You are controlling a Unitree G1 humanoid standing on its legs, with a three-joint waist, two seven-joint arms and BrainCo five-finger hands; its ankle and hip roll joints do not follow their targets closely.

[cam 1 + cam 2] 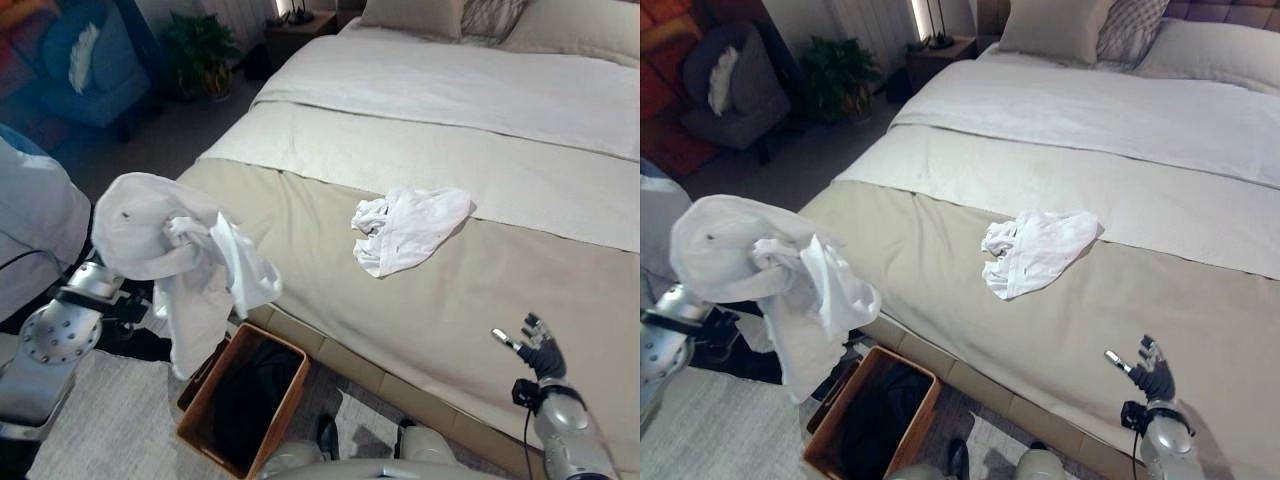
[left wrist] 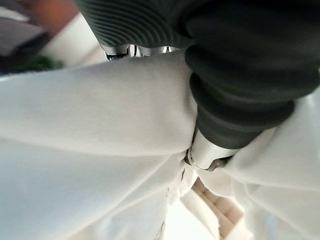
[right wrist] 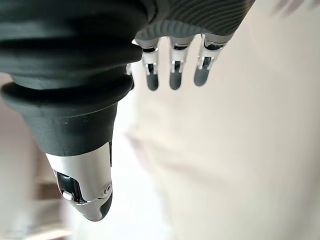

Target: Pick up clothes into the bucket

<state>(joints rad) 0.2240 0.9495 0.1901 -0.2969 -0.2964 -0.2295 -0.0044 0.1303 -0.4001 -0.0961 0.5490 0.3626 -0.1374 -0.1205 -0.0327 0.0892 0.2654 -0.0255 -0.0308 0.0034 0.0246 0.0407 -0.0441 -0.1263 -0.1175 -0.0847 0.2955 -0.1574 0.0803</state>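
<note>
While left hand [image 2: 210, 150] grips white garment [image 1: 190, 260], bucket [image 1: 200, 405] sits below.

A white garment [image 1: 185, 270] hangs bunched and draped above the brown bucket [image 1: 243, 398], which stands on the floor beside the bed with dark clothes inside. Another crumpled white garment [image 1: 408, 228] lies on the bed.

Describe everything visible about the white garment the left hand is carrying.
The white garment is soft, thick-looking cloth, bunched into a rounded mass at the top with crumpled folds and a long tail hanging down. It is lifted clear of the bed, beside the bed's near corner, and its lowest edge dangles just above the brown bucket on the floor. The left hand is buried in it, cloth wrapped round thumb and fingers in the left wrist view. A small dark speck marks its upper part.
</note>
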